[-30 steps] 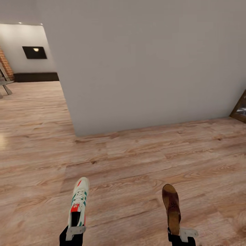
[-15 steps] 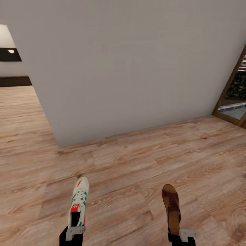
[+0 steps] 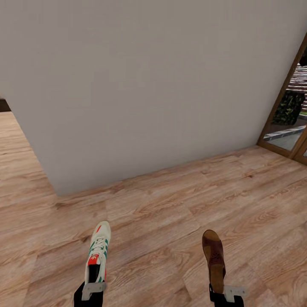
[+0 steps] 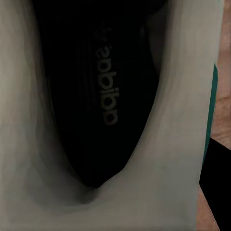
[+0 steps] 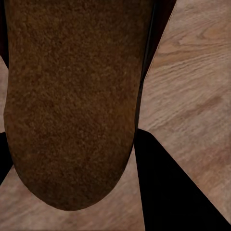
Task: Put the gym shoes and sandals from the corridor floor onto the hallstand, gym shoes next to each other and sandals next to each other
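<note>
White leather with green stripes and red-orange accents: one gym shoe (image 3: 97, 252) held out over the corridor floor (image 3: 162, 213) at near left, toe pointing far, heel end clamped in the left gripper (image 3: 90, 286). Brown leather at near right: one sandal (image 3: 214, 258) carried the same way, toe far, heel gripped by the right gripper (image 3: 222, 291). Both kept level and roughly parallel, well apart, off the planks. Seen from the left wrist, looked straight down into the gym shoe (image 4: 96, 110): dark insole with pale lettering, pale lining around it, a strip of green along one side and a sliver of wood floor (image 4: 222, 96) beyond. Seen from the right wrist, faced the rough brown footbed of the sandal (image 5: 72, 96), rounded end toward the camera, with dark finger (image 5: 168, 192) shapes flanking it and light wood grain (image 5: 192, 72) behind. Closed tight on their loads, both grippers, fingertips hidden by the shoes. Ahead, met a plain pale-grey wall (image 3: 149, 85) ending at a corner on the left, more plank floor beyond it. At far right, caught a wooden-framed glass door (image 3: 290, 115) with greenery outside.
</note>
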Robot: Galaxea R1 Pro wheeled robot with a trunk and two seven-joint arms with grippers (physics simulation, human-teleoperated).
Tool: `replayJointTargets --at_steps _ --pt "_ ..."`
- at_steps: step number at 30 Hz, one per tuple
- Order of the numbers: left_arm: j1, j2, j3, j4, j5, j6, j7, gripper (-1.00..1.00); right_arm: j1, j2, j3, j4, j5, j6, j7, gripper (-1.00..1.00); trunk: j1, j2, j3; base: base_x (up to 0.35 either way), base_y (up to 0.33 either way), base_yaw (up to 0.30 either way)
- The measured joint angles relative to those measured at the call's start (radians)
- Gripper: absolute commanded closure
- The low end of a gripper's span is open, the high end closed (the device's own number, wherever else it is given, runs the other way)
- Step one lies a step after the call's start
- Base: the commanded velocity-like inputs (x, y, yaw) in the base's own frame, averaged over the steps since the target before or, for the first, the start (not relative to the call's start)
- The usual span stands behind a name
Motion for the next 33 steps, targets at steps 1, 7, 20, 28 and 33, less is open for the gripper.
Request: replayJointTargets --at_steps 1,7,20,28,33 --pt "0.0 0.0 0.0 0.0 0.0 0.0 0.0 1.0 0.0 0.0 0.0 0.0 0.0 0.0 0.0 1.0 0.0 0.0 0.001 0.339 0.0 -0.002" --pt "0.0 0.0 -0.001 0.001 0.0 0.0 0.0 1.0 0.0 0.0 0.0 0.0 0.0 0.0 0.0 1.0 0.0 0.0 0.01 0.339 0.0 0.0" --pt "0.0 -0.002 -0.001 0.002 0.0 0.0 0.0 1.0 0.0 0.0 0.0 -0.002 -0.002 0.001 -0.002 1.0 0.0 0.0 0.017 0.329 0.0 -0.129" --pt "0.0 -0.002 0.0 0.002 0.001 0.0 0.0 1.0 0.0 0.0 0.0 -0.001 -0.003 0.001 -0.002 1.0 0.001 0.0 0.022 0.107 0.0 -0.245" --pt "0.0 -0.002 0.0 0.002 0.002 0.0 0.001 1.0 0.0 0.0 0.0 -0.001 -0.003 0.001 -0.002 1.0 0.001 0.0 0.027 0.006 0.0 -0.248"
